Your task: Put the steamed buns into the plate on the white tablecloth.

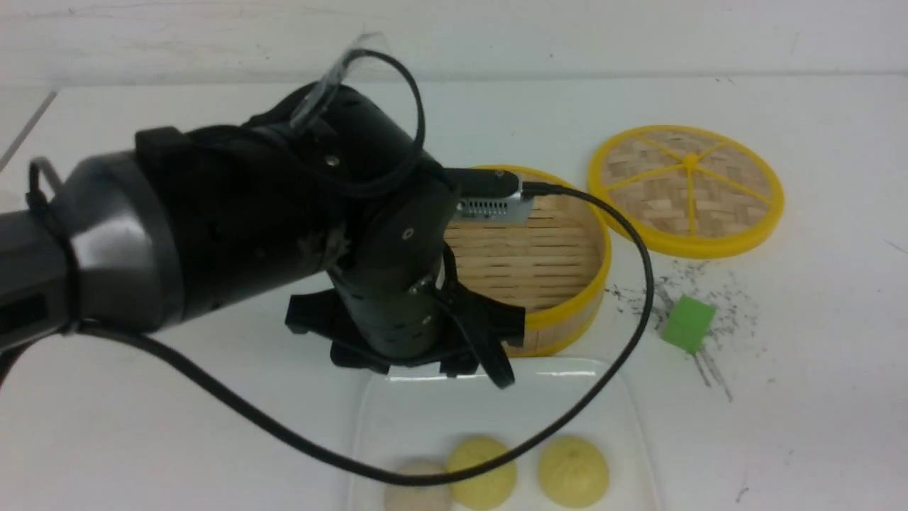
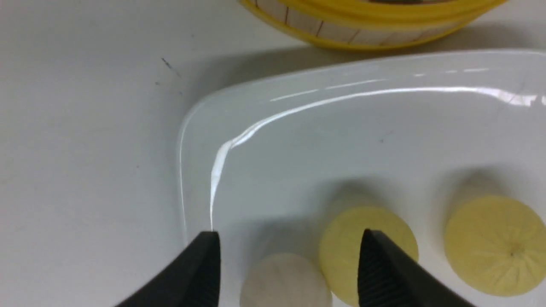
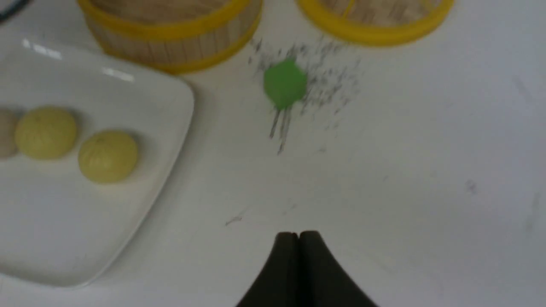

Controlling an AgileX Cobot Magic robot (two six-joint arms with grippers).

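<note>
Left gripper (image 2: 290,241) is hanging over the plate (image 2: 341,140) with its fingers (image 2: 204,264) spread wide and nothing held between them. In the left wrist view the off-white bun (image 2: 283,279) shows in the gap between the fingers, and one finger covers part of the middle yellow bun (image 2: 341,247). Can't tell if anything's touching. The other yellow bun (image 2: 497,245) sits off to the side, apart from it.

So all three buns are on the plate, in a rough row across its middle: off-white bun (image 1: 418,490) on the left, touching the middle yellow bun (image 1: 482,472), then the other yellow bun (image 1: 573,470) with a small gap.

Right gripper (image 3: 298,238) is pinched closed on nothing, over bare white tablecloth (image 3: 426,170), well to the right of the plate.

The left arm (image 1: 284,213) blocks a lot of the front view, and its black cable (image 1: 638,284) loops across the plate in front of the buns. Just behind the plate is the bamboo steamer basket (image 1: 553,248); no buns show in the part of it I can see. Its yellow-rimmed woven lid (image 1: 687,188) lies flat further back right. A little green cube (image 1: 688,323) sits on the scuffed patch of cloth, right of the steamer.
</note>
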